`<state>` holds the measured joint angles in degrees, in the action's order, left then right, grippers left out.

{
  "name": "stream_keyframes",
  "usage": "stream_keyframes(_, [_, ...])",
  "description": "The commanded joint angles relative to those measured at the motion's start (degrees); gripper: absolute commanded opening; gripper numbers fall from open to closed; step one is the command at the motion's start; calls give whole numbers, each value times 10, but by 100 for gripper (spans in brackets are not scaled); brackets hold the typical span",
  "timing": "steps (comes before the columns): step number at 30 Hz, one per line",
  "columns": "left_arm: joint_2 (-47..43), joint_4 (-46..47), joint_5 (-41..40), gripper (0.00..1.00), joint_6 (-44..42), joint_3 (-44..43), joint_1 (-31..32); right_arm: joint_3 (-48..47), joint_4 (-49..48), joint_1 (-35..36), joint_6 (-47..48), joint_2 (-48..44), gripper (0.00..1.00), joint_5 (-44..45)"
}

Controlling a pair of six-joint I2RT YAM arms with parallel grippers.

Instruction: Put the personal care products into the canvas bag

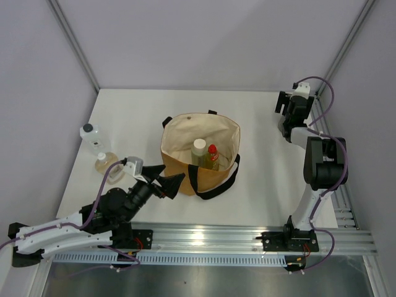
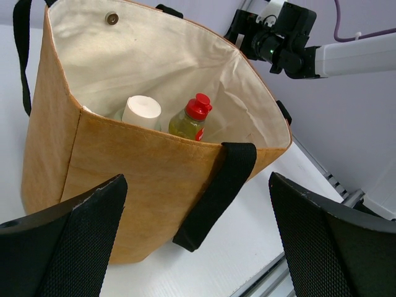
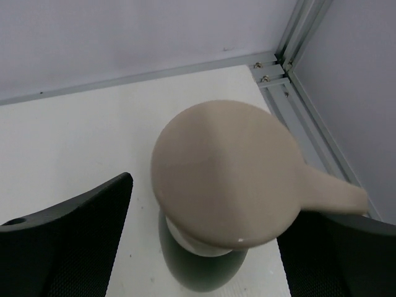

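Note:
The tan canvas bag [image 1: 185,133] stands open mid-table. Inside it are a white-capped bottle [image 1: 198,146] and a yellow bottle with a red cap [image 1: 212,154]; the left wrist view shows both, the white-capped one [image 2: 141,111] and the red-capped one [image 2: 192,120], behind the bag's wall [image 2: 124,173]. My left gripper [image 1: 170,184] [image 2: 198,179] is open, just short of the bag's near side. A clear square black-capped bottle [image 1: 91,137] and an amber white-capped bottle [image 1: 106,166] stand at the left. My right gripper [image 1: 289,111] [image 3: 213,195] is open, straddling a grey-green bottle with a beige cap [image 3: 223,167].
A black strap handle [image 2: 216,192] hangs down the bag's near side between my left fingers. The table's metal frame and corner [image 3: 297,80] lie right beside the beige-capped bottle. An aluminium rail [image 1: 204,238] runs along the near edge. Grey walls enclose the table.

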<state>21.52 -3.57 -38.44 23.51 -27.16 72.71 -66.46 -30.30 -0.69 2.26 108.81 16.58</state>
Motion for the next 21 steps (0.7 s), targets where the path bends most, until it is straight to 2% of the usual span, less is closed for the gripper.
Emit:
stream_keyframes(1, [-2,14,-7,99,0,8,-1,-36,-60,-6,41,12,91,-21])
stream_keyframes(4, [-1,11,-14,99,0,2,-1,-43,-59,-6,56,23,81,-21])
stream_keyframes(5, [-1,9,-15,99,0,2,-2,-39,-62,-7,56,24,72,-21])
stream_keyframes(7, [-2,9,-15,99,3,2,-1,-35,-70,-7,56,28,62,-36])
stream_keyframes(8, [-3,8,-15,99,4,3,-1,-30,-71,-7,53,28,50,-42])
stream_keyframes(10, [-6,8,-15,99,5,3,-1,-6,-84,-2,47,24,35,-63])
stream_keyframes(13, [-11,6,-26,99,3,2,-1,18,-99,5,50,2,20,-60])
stream_keyframes(14, [-13,4,-29,99,3,3,-1,35,-101,30,54,-7,17,-61])
stream_keyframes(18, [-20,4,-45,99,-2,6,-1,95,-130,59,23,-68,0,-66])
stream_keyframes(21, [-23,2,-66,99,-3,7,-1,151,-149,79,-54,-126,0,-61])
